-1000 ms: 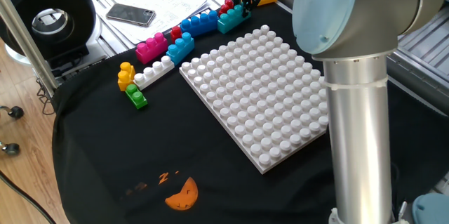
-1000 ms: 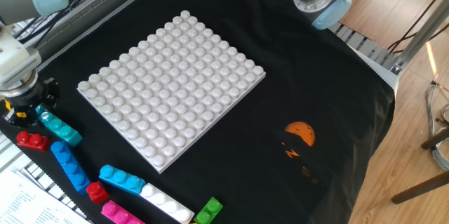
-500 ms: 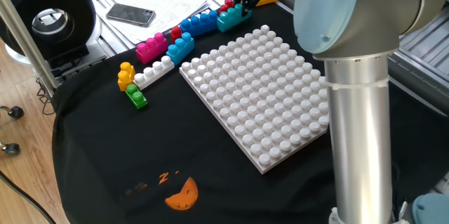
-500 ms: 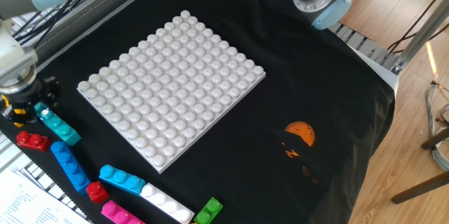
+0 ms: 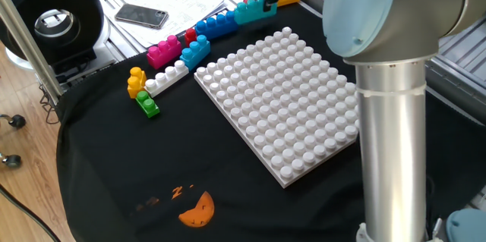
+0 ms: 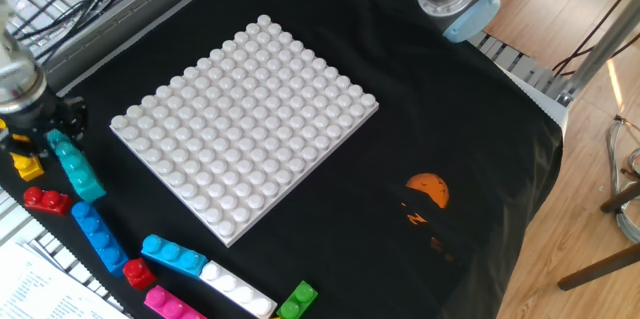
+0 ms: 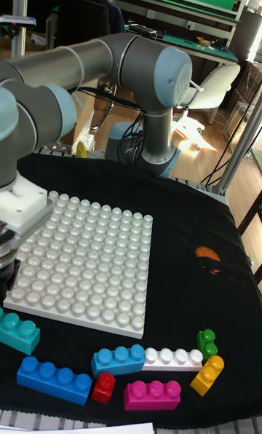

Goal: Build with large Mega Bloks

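My gripper (image 5: 266, 0) is at the table's far edge, shut on one end of a teal Mega Blok (image 5: 252, 12), which hangs tilted just above the black cloth; in the other fixed view the gripper (image 6: 57, 135) holds the same teal brick (image 6: 77, 169). Close by lie a yellow brick (image 6: 27, 166) and a red brick (image 6: 46, 200). A row of loose bricks runs along the cloth's edge: blue (image 5: 215, 24), pink (image 5: 164, 51), light blue (image 5: 195, 51), white (image 5: 166, 77), yellow (image 5: 136, 81) and green (image 5: 148, 105). In the tall view the teal brick (image 7: 18, 331) shows at the left edge.
The big white studded baseplate (image 5: 277, 102) lies in the middle of the cloth with nothing on it. My arm's grey column (image 5: 391, 143) fills the right of one fixed view. A phone (image 5: 141, 16) and papers lie beyond the cloth. An orange print (image 5: 197, 210) marks the cloth.
The gripper has risen with the teal brick, which has come up off the cloth and swung to a new angle. The other bricks have stayed put.
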`<state>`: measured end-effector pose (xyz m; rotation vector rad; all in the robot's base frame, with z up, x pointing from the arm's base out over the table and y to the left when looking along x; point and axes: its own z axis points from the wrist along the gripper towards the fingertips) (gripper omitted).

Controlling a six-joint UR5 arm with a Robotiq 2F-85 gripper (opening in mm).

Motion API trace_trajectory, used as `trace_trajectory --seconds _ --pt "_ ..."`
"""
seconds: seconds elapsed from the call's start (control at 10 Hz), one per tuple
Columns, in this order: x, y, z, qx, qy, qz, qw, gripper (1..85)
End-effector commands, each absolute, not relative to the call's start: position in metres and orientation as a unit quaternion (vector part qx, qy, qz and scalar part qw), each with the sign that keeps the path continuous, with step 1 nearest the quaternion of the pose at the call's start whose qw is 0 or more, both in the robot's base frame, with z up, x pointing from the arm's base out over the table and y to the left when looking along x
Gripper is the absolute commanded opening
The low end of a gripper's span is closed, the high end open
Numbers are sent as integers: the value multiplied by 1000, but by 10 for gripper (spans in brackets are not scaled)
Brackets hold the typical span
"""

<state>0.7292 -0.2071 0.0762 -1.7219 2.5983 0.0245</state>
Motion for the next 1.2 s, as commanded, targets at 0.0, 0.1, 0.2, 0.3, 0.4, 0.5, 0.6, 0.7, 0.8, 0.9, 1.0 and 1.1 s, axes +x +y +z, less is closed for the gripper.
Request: trace_trajectory --seconds 0.0,0.1,0.2,0.3,0.4,0.5,0.6,0.7,0.8,0.9,1.0,1.1 --pt "710 -190 100 -445 895 46 5 80" --pt "700 -190 103 -447 893 46 -7 80" --pt "695 -185 106 -419 907 46 -9 33" --pt "694 -182 110 -380 924 45 -10 20" --pt "698 -184 112 -343 939 33 -6 57" --pt "698 -184 115 -303 953 31 -4 80" --pt "699 -186 118 -257 966 26 1 67" --pt "700 -186 121 -192 981 26 6 33" --pt "700 -188 123 -145 989 24 8 17" --pt "697 -191 124 -104 994 21 6 17" --pt "693 -193 126 -98 995 27 7 17" --pt "688 -190 129 -77 996 42 11 17"
